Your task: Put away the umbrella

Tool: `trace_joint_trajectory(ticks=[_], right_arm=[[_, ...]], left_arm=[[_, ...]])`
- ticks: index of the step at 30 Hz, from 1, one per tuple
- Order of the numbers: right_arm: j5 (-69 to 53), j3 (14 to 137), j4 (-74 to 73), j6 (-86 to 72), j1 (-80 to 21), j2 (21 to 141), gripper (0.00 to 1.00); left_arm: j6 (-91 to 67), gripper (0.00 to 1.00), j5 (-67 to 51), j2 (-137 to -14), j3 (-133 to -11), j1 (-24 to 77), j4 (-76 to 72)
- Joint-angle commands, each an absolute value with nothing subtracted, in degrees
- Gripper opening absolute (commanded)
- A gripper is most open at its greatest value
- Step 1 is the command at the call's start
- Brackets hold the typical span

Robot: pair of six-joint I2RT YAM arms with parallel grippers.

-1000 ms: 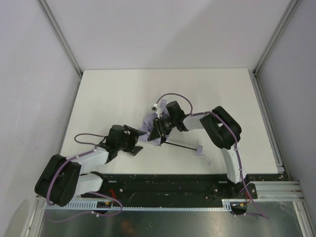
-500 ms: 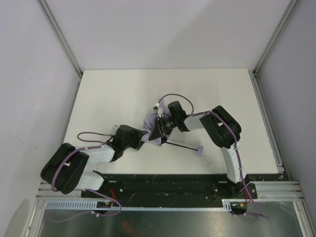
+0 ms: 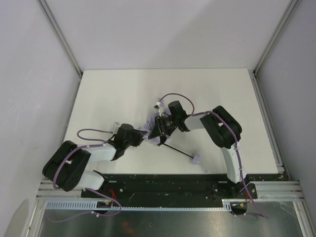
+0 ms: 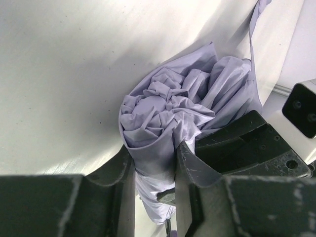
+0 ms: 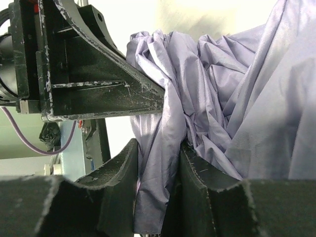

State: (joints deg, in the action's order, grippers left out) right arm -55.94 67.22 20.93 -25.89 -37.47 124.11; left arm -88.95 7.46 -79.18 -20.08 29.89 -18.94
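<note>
Top external view first: the umbrella (image 3: pixel 150 127) lies mid-counter, its lavender canopy (image 3: pixel 148 123) bunched between the two arms, the white counter (image 3: pixel 108 94) bare around it. Long axis runs on a slant, canopy end up and to the left, thin black shaft (image 3: pixel 177 150) stretching out toward the near right, small handle (image 3: pixel 196 159) at the tip, pointing at the right arm's base side.

Left wrist view now, and the left claw (image 4: pixel 154 168) has its fingers (image 4: pixel 126 170) pressed in on a rolled wad of fabric, cloth filling the whole gap. That reads as a pinch on the canopy. Right wrist view, same story: the right claw (image 5: pixel 158 182) nips a hanging fold, fingers (image 5: pixel 195 173) snug against it.

How will it handle? Light, I'd judge, and the canopy is soft, slick cloth that creases and slides, so a pinch on loose folds may slip or just drag fabric. The shaft looks stiff yet thin. Better holds, to my eye: the tight rolled core of the canopy, or the handle
</note>
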Motion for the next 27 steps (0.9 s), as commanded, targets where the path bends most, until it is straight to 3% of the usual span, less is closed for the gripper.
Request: trace_joint_trajectory(ticks=[1, 6, 10, 16, 22, 25, 27], right_arm=[[-55.30, 64.83, 10.79, -24.01, -39.84, 121.77, 0.20], [-42.27, 66.37, 0.18, -16.19, -40.73, 113.76, 0.68], [-25.32, 66.44, -6.50, -6.48, -45.65, 107.04, 0.82], [2.63, 63.06, -4.22, 3.09, -56.26, 104.23, 0.85], [21.32, 60.89, 3.49, 7.80, -64.40, 107.37, 0.82], [27.31, 60.61, 6.16, 8.91, -65.11, 109.75, 0.70], [28.87, 60.48, 7.06, 10.27, -65.06, 110.96, 0.52]], left_arm=[[-82.94, 0.01, 13.98, -78.55, -20.13, 29.62, -12.86], [-84.95, 0.00, 11.71, -76.01, -19.41, 29.62, -9.10], [-86.77, 0.00, 8.94, -74.90, -20.21, 29.62, -4.33], [-88.36, 0.00, 6.02, -73.26, -22.44, 29.16, 2.88], [-89.60, 0.00, 1.98, -73.59, -24.51, 28.03, 7.82], [-89.60, 0.00, 0.80, -73.34, -25.56, 27.88, 9.24], [-89.77, 0.00, 0.53, -72.72, -25.79, 27.84, 9.91]])
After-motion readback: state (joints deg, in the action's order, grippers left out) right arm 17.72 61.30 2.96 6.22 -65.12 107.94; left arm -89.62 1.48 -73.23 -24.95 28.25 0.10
